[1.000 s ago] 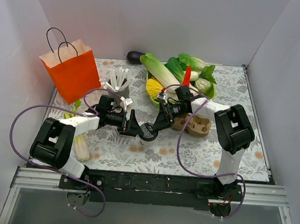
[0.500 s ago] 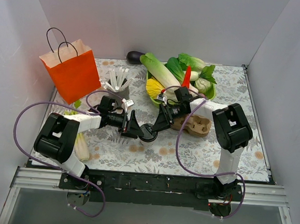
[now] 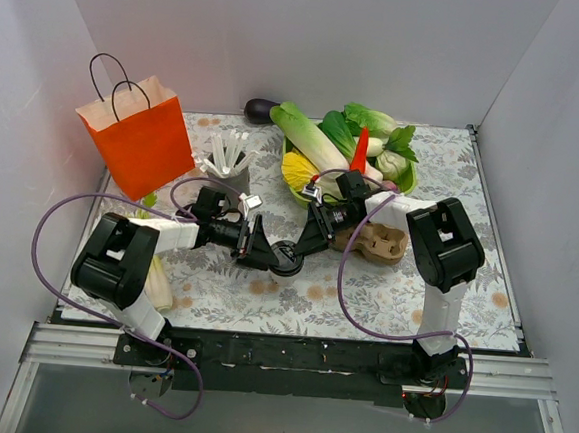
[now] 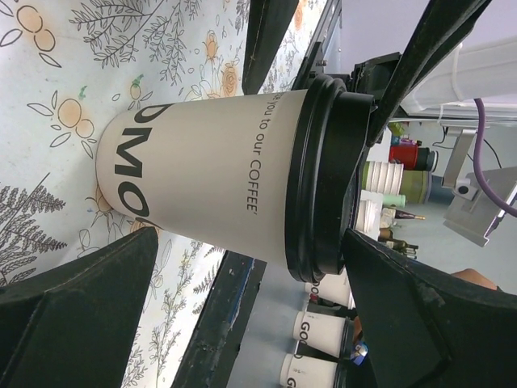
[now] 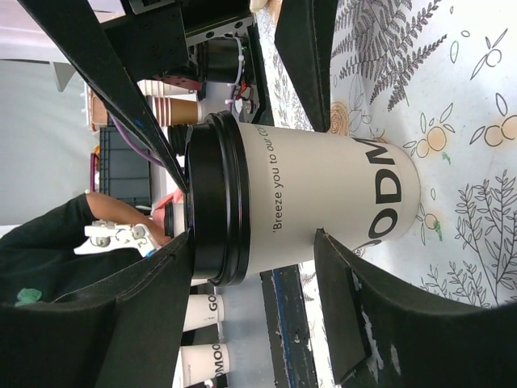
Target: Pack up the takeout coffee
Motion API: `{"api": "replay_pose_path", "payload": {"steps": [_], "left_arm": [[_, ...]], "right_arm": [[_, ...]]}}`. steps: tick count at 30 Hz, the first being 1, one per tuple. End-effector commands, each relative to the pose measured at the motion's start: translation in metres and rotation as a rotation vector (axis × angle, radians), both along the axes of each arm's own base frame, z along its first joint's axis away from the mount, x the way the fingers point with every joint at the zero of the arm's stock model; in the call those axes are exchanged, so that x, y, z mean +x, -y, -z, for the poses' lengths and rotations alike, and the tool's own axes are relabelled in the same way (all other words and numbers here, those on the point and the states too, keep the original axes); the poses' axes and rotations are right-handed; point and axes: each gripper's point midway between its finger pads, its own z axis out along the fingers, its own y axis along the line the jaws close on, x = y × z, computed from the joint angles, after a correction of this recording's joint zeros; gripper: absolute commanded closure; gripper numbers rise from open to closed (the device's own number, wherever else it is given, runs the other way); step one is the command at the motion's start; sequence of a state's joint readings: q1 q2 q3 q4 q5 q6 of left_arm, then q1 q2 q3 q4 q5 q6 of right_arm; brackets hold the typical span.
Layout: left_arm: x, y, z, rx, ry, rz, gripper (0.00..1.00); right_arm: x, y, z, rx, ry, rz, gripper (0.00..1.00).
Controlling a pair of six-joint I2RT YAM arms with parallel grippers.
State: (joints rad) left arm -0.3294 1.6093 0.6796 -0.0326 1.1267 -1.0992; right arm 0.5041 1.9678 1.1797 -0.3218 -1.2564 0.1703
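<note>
1. Our right gripper (image 5: pixel 252 238) has its jaws apart, narrower than the left's, with nothing clamped between them. In its wrist view one finger (image 5: pixel 121 323) lies across the edge of the black lid (image 5: pixel 212 194). The other lies across the wall of the takeout coffee (image 5: pixel 323 190). We cannot tell whether either finger touches.
2. Our left gripper (image 4: pixel 250 234) stands wide open and holds nothing. Its fingers (image 4: pixel 73 315) show in front of the cup, one toward the base and one toward the lid.
3. The takeout coffee stands upright on the floral table cover (image 3: pixel 364 293), lid on, between the two grippers, which face it from opposite sides.
4. Just to the right of the cup, partly under the right arm, we see the brown pulp tray (image 3: pixel 387 246). The cup is outside it.
5. Farther back are a grey cup of white sticks (image 3: pixel 231 167), an orange paper bag (image 3: pixel 140 145) and a heap of leafy vegetables (image 3: pixel 311 138).
</note>
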Motion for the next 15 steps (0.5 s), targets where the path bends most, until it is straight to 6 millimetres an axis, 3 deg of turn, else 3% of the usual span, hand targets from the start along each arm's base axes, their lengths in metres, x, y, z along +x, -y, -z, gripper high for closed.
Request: {"api": "replay_pose_path", "payload": {"steps": [1, 15], "left_arm": [[0.003, -0.005, 0.023, 0.069, 0.041, -0.023, 0.02], [0.0, -0.005, 0.044, 0.055, 0.042, -0.003, 0.02]], "right_arm": [[-0.003, 0.0, 0.021, -0.051, 0.022, -0.008, 0.35], [-0.005, 0.006, 0.029, -0.083, 0.118, -0.035, 0.35]]}}
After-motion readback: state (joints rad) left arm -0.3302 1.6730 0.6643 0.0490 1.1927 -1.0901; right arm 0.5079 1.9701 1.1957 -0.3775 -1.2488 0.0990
